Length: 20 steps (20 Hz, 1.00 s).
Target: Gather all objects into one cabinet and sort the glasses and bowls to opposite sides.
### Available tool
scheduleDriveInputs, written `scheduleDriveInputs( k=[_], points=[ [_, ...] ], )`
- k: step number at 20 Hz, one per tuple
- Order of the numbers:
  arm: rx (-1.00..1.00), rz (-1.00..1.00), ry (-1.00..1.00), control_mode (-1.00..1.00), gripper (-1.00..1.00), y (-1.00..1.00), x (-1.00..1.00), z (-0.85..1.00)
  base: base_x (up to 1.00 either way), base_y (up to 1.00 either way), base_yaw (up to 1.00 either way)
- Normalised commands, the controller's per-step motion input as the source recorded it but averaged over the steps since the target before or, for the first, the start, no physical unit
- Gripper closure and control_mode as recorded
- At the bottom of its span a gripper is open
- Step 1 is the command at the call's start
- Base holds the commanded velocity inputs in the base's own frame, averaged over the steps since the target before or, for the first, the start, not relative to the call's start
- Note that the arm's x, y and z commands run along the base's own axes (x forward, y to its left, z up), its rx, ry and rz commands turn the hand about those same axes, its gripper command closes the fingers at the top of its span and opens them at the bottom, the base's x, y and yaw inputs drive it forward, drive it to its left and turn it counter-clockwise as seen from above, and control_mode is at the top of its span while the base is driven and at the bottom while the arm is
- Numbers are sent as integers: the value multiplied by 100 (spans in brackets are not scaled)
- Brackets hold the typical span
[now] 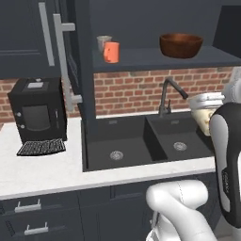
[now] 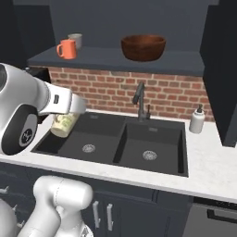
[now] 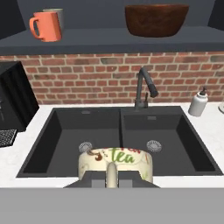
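My gripper (image 3: pixel 112 176) is shut on the cream patterned mug (image 3: pixel 116 161), holding it in the air above the front of the sink. That mug (image 2: pixel 63 124) hangs under my white wrist, and from the left it shows beside the arm (image 1: pixel 204 114). On the shelf of the open dark cabinet (image 1: pixel 155 59) stand the orange mug (image 1: pixel 111 52) and, just behind it, the grey-green cup (image 1: pixel 103 41) at the left. The wide brown bowl (image 1: pixel 180 44) sits at the right of that shelf. The cabinet door (image 1: pixel 70 56) with its long grey bar handle stands swung open at the left.
A black double sink (image 2: pixel 115 141) with a dark faucet (image 2: pixel 140 99) lies below the shelf. A white soap bottle (image 2: pixel 197 120) stands right of it, a black coffee machine (image 1: pixel 36 113) on the white counter to the left. Drawers (image 1: pixel 28 206) run underneath.
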Motion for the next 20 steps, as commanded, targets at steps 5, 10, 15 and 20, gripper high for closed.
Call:
scheduleDriveInputs(
  k=[5,10,15,20],
  points=[
    [0,0,0,100,100,0,0,0,35,27,-7],
    [0,0,0,100,100,0,0,0,14,24,-7],
    [0,0,0,100,100,0,0,0,1,40,-13],
    [0,0,0,100,100,0,0,0,0,31,-8]
  ],
)
